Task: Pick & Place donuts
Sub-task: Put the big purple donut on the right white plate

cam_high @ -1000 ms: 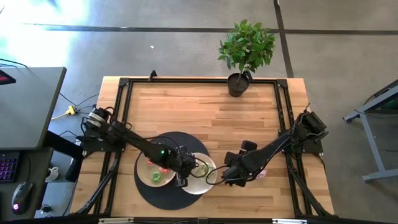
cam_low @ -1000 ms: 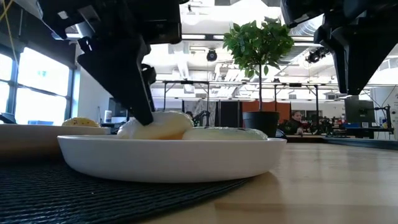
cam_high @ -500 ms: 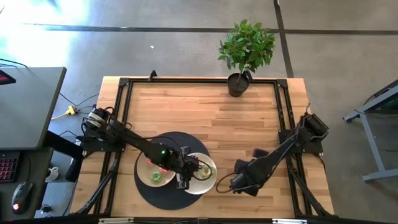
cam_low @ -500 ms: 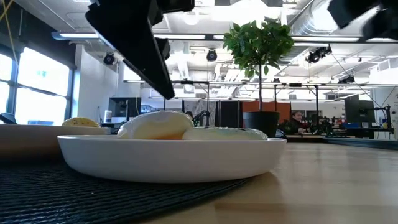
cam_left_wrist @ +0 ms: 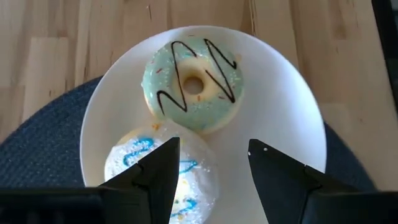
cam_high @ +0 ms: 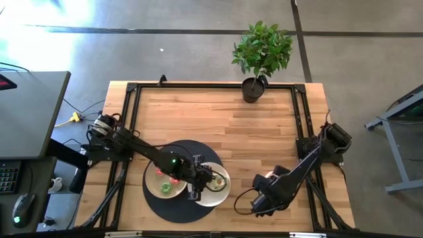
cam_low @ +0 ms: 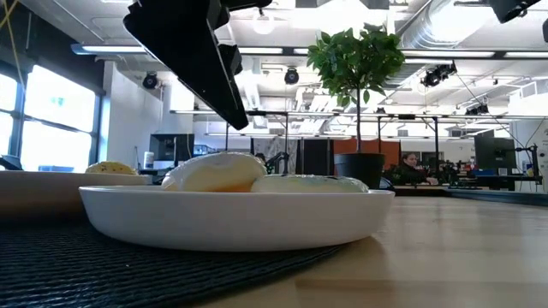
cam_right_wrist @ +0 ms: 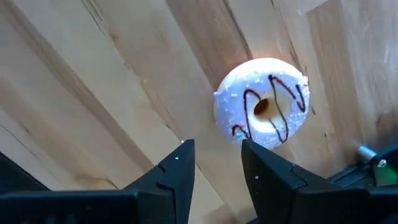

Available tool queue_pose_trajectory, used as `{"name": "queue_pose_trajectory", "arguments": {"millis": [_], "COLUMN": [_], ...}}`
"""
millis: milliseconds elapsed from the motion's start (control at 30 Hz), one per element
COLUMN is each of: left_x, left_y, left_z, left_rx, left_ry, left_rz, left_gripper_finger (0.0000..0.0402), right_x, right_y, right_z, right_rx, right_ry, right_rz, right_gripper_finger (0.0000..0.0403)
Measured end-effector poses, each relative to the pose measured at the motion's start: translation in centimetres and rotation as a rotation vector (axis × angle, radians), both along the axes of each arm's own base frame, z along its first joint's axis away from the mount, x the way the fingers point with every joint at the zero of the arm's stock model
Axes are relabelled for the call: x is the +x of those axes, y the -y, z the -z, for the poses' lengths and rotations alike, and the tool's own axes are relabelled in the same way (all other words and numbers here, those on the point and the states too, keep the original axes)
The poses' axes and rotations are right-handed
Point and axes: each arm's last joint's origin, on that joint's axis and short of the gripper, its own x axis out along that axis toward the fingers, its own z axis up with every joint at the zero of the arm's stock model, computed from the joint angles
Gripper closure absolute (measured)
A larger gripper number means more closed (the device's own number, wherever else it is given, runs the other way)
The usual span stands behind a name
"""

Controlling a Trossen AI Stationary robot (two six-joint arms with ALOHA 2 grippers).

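Note:
My left gripper [cam_left_wrist: 214, 168] is open and hovers over the right white plate [cam_left_wrist: 298, 112]. On that plate lie a green-white donut with a chocolate zigzag [cam_left_wrist: 191, 84] and a cream donut with blue squiggles [cam_left_wrist: 155, 168]. In the low view its dark finger [cam_low: 197, 51] stands clear above the cream donut [cam_low: 214, 171]. My right gripper [cam_right_wrist: 217, 165] is open above bare wood near the table's near right edge. A pale donut with a chocolate zigzag [cam_right_wrist: 261, 111] lies flat on the table beyond its fingertips. Both grippers touch nothing.
A second white plate [cam_high: 153, 188] with small green and pink donuts sits to the left of the first; both plates rest on a round dark mat [cam_high: 185, 149]. A potted plant [cam_high: 254, 89] stands at the far edge. Bare wood lies between the plant and the plates.
My left gripper has risen straight up off the cream donut, which stays on the plate beside the green-white one. My right gripper has moved out of the low view and swung toward the table's near edge.

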Motion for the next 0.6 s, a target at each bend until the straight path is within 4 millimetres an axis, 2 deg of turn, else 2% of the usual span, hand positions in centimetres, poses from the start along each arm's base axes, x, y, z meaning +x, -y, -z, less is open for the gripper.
{"name": "queue_pose_trajectory", "arguments": {"millis": [133, 300, 433, 600], "left_x": [0.0, 0.0, 0.1, 0.4], "left_y": [0.0, 0.0, 0.0, 0.1], "left_z": [0.0, 0.0, -0.2, -1.0], "left_rx": [0.02, 0.033, 0.037, 0.029], "left_ry": [0.005, 0.008, 0.013, 0.037], "left_rz": [0.028, 0.042, 0.051, 0.052], "left_gripper_finger": [0.0212, 0.0212, 0.0212, 0.0212], "right_x": [-0.4, -1.7, -1.8, -1.7], "right_y": [0.1, 1.2, 1.8, 2.2], "right_z": [0.8, 4.3, 6.4, 7.1], "right_rx": [-0.035, -0.024, 0.021, 0.022], "right_ry": [0.004, -0.101, -0.082, -0.059], "right_rz": [0.032, 0.113, 0.126, 0.104], "right_gripper_finger": [0.0274, 0.0274, 0.0274, 0.0274]}}
